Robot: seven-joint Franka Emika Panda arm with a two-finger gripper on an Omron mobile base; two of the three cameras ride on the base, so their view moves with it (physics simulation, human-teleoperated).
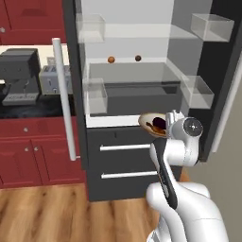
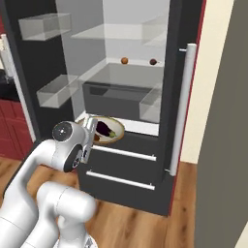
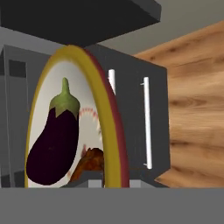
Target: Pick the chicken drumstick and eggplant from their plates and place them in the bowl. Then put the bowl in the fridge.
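Bowl [image 2: 112, 131] with its tan rim hangs just in front of the open fridge [image 1: 137, 75], level with the white ledge above the lower drawers, carrying the eggplant [image 3: 54, 144] and the chicken drumstick [image 3: 87, 162]. The fingers [image 2: 92, 130] are clenched on its near rim. Stiff and probably light, it looks easy to tip from an edge hold, so both loose pieces could slide; keeping it level and gripped at the rim seems wise
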